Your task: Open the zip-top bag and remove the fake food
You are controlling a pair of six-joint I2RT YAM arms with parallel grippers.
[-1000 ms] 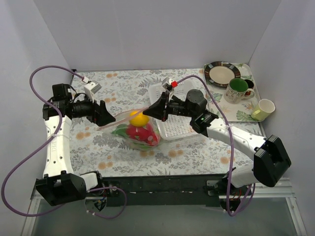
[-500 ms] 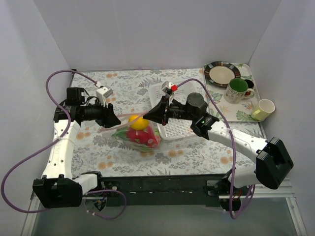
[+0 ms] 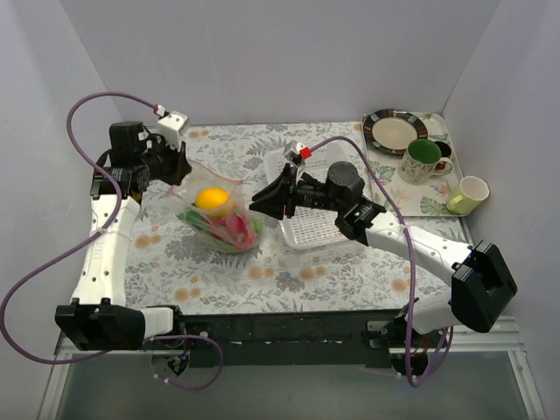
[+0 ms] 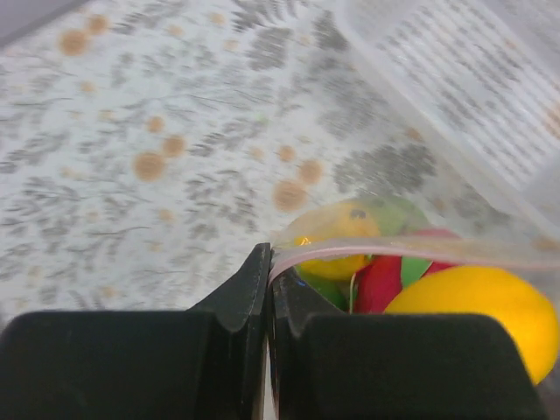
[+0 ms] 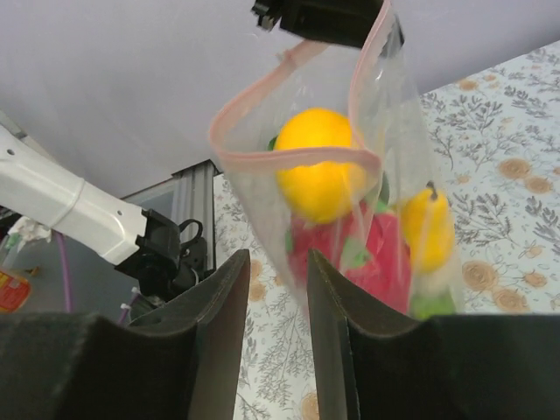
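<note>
Though the zip-top bag [image 5: 389, 114] hangs open-mouthed, the fake food [image 5: 322, 175] sits inside; left gripper [image 4: 267, 262] pinches its zip strip [image 5: 289, 159], right gripper [image 5: 273, 289] is narrowly parted, empty.

Left wrist view: the basket [image 4: 455, 79] was blurred and ran off the right edge, as did the yellow lemon [image 4: 477, 311]. Right wrist view: the top edge cropped the left gripper [image 5: 376, 17].
</note>
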